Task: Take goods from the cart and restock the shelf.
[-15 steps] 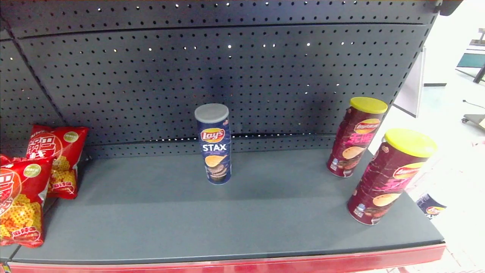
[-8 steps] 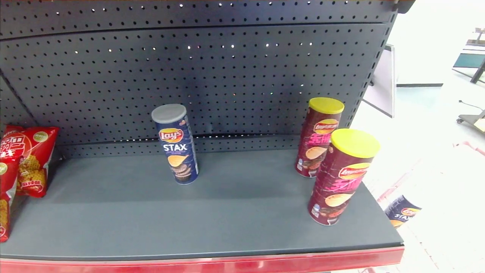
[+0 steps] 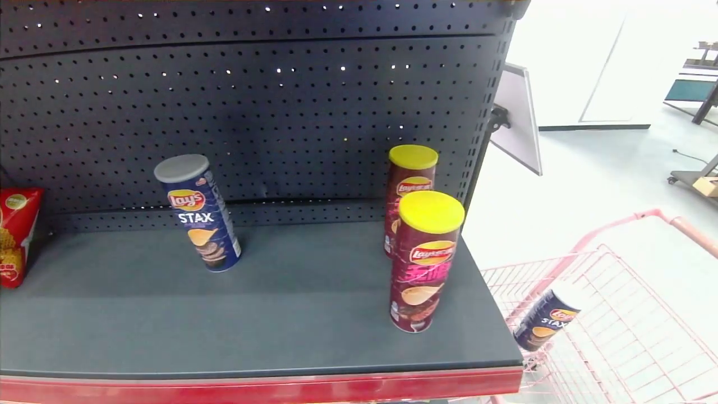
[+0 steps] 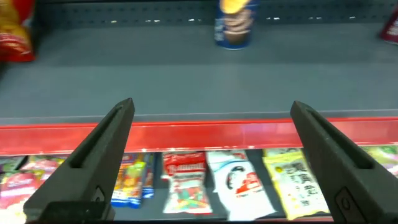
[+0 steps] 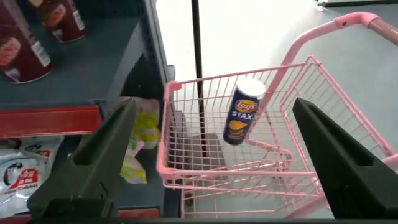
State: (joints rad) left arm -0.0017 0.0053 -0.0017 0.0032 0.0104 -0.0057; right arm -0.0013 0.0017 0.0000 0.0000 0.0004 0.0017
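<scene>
The shelf [image 3: 280,320] has a pink cart [image 3: 695,234] off its right end. Front red can [image 3: 426,264] and rear red can [image 3: 413,168] stand at that end, a blue can [image 3: 197,216] mid-shelf, a second blue can [image 3: 545,327] in the cart. My left claw [image 4: 212,104] and right claw [image 5: 214,102] gape apart.

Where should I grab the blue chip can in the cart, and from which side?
Grip the blue can across its body below the lid, coming from above with the open right gripper. It stands tilted, lid up, in the pink cart, whose wire walls likely block a side approach.
</scene>
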